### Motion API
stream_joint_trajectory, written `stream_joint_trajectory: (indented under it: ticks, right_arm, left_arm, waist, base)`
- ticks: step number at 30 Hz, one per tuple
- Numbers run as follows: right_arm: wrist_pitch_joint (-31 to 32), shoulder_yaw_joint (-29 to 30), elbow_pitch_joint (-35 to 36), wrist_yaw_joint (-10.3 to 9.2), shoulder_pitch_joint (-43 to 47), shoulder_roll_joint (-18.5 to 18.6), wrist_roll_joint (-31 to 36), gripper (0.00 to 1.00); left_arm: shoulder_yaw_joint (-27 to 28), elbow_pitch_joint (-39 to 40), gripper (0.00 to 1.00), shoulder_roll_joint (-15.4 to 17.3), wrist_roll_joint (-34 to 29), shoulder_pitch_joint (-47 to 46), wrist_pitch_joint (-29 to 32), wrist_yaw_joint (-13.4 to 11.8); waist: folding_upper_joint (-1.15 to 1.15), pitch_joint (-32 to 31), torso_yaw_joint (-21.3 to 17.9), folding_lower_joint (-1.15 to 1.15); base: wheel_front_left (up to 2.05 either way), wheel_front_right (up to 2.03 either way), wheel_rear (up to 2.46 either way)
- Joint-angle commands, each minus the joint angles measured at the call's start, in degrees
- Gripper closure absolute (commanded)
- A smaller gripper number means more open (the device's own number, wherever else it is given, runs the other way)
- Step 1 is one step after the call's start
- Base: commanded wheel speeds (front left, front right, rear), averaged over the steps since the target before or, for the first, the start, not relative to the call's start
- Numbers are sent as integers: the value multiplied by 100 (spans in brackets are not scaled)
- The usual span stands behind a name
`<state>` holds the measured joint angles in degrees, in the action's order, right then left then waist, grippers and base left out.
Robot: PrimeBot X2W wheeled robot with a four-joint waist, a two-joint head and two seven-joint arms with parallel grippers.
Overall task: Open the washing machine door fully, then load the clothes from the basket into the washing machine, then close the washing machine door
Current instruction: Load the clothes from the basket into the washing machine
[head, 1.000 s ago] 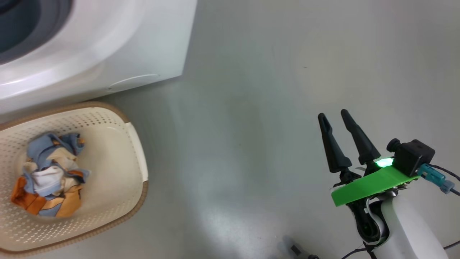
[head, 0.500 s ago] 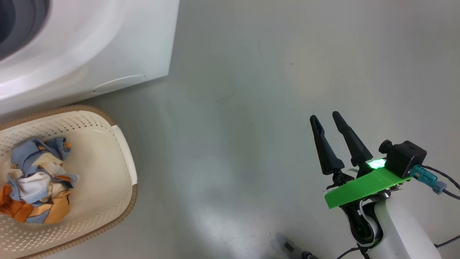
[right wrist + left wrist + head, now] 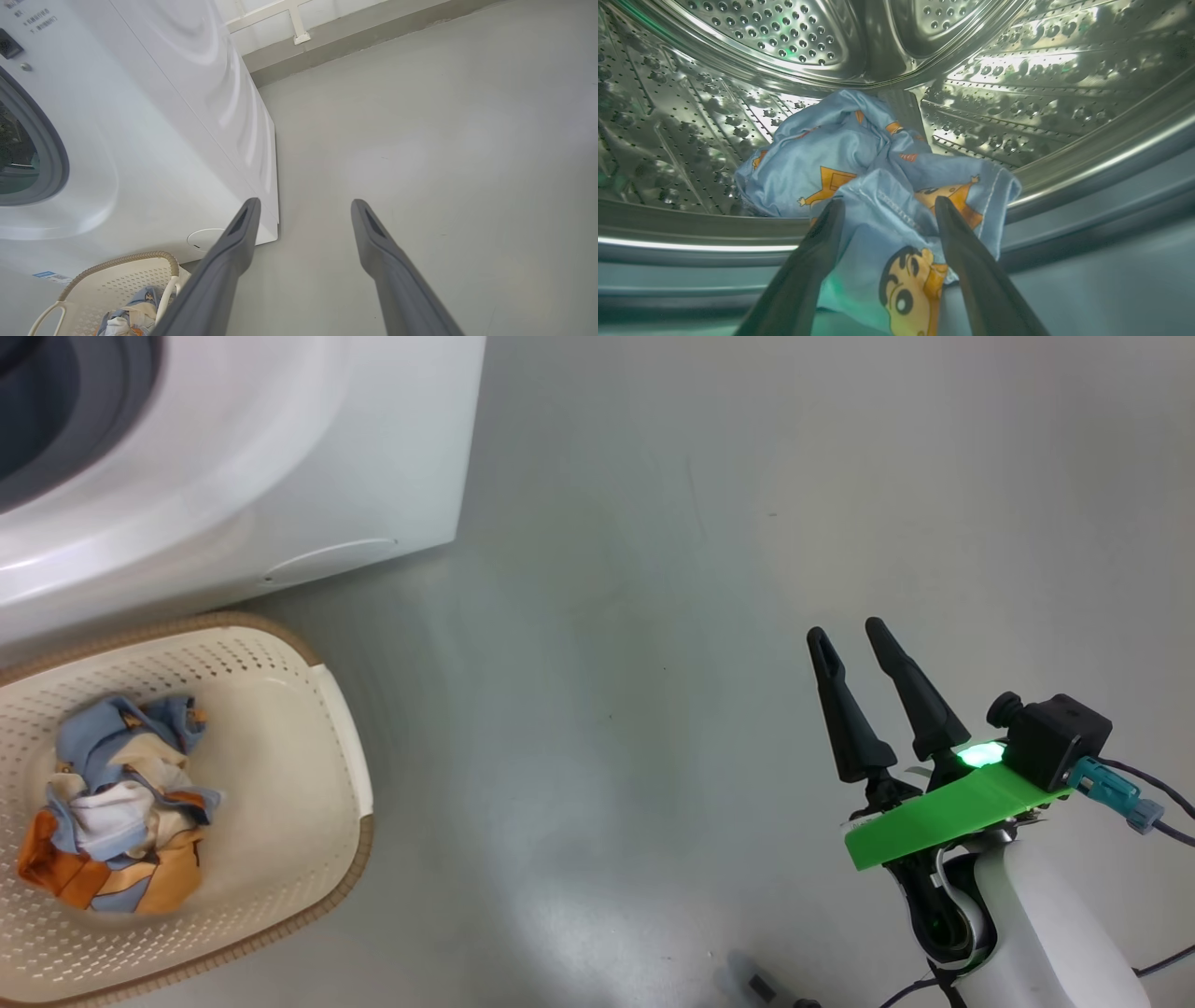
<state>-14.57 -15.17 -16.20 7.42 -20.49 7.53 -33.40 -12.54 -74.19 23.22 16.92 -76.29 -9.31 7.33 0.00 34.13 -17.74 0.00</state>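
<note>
Jaws of the left gripper [image 3: 889, 201] stand wide apart, clothes [image 3: 831, 154] loose between them across the gasket [image 3: 1111, 210] edge, steel drum [image 3: 1017, 70] open ahead; right gripper [image 3: 846, 629] spread, empty, above bare floor [image 3: 653, 616].

Clothes [image 3: 859, 154] lie in the drum [image 3: 1017, 70] between the left tool's [image 3: 889, 201] fingers [image 3: 808, 270]; the basket [image 3: 345, 747] sits left of the right tool [image 3: 846, 629].

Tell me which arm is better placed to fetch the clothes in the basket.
Probably left: the left gripper, open, is at the drum, near the basket; the right gripper hangs far across the floor.
</note>
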Motion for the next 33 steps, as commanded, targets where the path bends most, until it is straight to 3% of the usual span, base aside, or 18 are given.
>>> stream_joint_trajectory:
  ticks: [1, 11, 18, 24, 33]
  right_arm:
    - [-43, -99, 97, 7, 71, 60, -34, 0]
    - [-43, -75, 72, 7, 124, 159, -32, 0]
    - [-43, -22, 78, 7, 212, 278, -23, 0]
    - [-43, 19, 67, 7, 273, 350, -23, 0]
    - [-43, 54, 26, 7, 400, 479, -66, 0]
  left_arm:
    - [20, 78, 0, 195, 88, 25, -99, 11]
    - [-112, 335, 0, -8, 643, 379, -444, 14]
    - [12, 943, 0, -55, 1156, 901, -564, 15]
    - [439, 1732, 0, -84, 1145, 1457, -567, -5]
    - [1071, 2616, 0, -396, 698, 2487, -568, -12]
  waist:
    - [0, -35, 29, 0]
    - [0, -254, 168, 0]
    - [0, -527, 317, 0]
    - [0, -723, 441, 0]
    - [0, -1123, 600, 0]
  base:
    - [0, 0, 0]
    - [0, 0, 0]
    - [0, 0, 0]
    - [0, 0, 0]
    - [0, 0, 0]
